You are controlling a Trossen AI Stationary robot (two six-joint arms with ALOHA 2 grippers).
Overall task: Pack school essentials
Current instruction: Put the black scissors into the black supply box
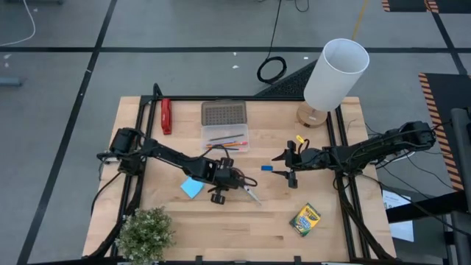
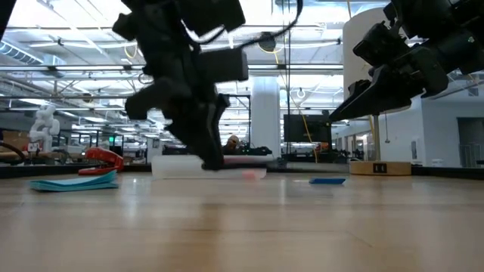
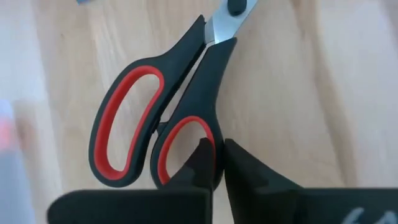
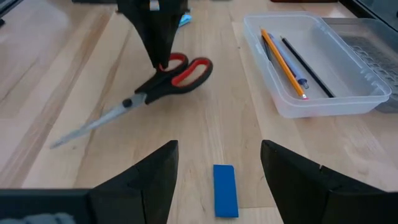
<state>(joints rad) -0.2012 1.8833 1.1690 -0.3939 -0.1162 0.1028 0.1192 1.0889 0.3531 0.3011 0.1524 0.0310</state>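
So the left gripper (image 1: 237,185) was down near the middle of the table (image 1: 324,243), fingers pinched on the rim of one handle loop of the red-handled scissors (image 4: 163,82). The scissors were held up off the wood, blades together, tips pointing off toward about 4 o'clock from the gripper in the overhead view. The left wrist view showed both dark fingers (image 3: 202,163) squeezing the black edge of the smaller red-lined loop.

The right gripper (image 1: 288,163) hung at roughly 3 o'clock of the scissors, fingers spread wide, with the tiny blue eraser (image 4: 225,190) lying on the table between them and a bit ahead.

The clear plastic case (image 1: 225,137) sat at 12 o'clock of the scissors, lid flipped open behind it, with orange pencils (image 4: 281,55), a dark pencil (image 4: 308,67) and a silvery pen (image 4: 300,81) inside. The blue square note pad (image 1: 192,187) was just at 9 o'clock of the left gripper. The green-yellow crayon box (image 1: 305,219) was off at 5 o'clock, well apart.
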